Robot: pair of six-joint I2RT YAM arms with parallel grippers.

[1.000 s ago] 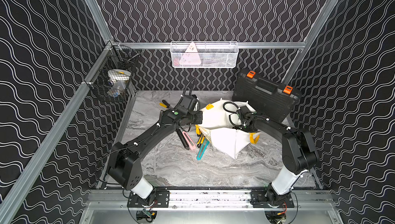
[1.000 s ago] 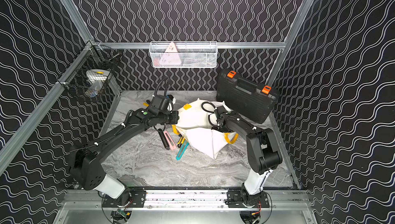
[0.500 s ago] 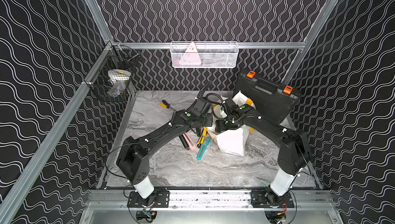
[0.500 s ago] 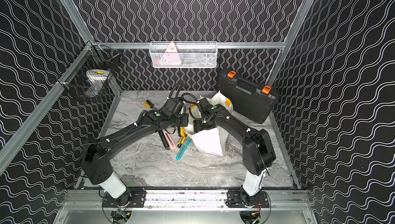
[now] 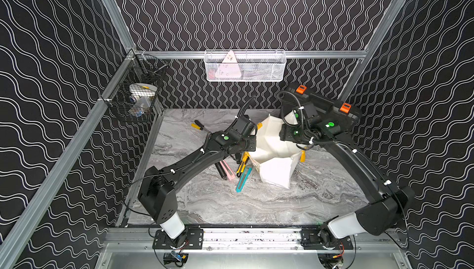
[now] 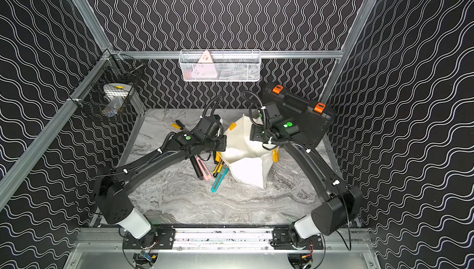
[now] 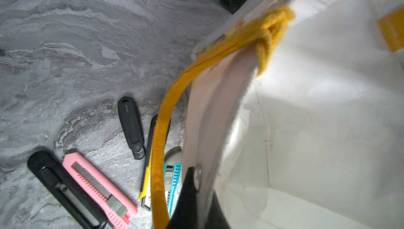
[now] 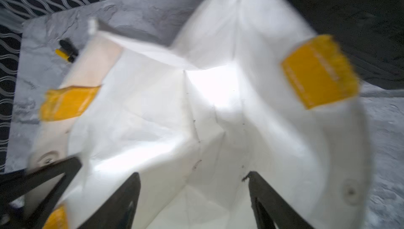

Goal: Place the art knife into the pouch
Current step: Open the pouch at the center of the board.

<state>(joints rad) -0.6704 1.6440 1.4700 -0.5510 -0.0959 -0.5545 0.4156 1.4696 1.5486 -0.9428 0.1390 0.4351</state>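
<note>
White open-mouthed pouch, art knives just outside it.

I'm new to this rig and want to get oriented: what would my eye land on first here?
The white pouch stands out mid-table, held up between the two arms. The jaws of the left gripper are shut on its rim, and those of the right gripper stand open inside its mouth. Beside it on the marble lie bright knives, among them a pink knife and a teal knife. Behind it sits a black case with orange latches.
</note>
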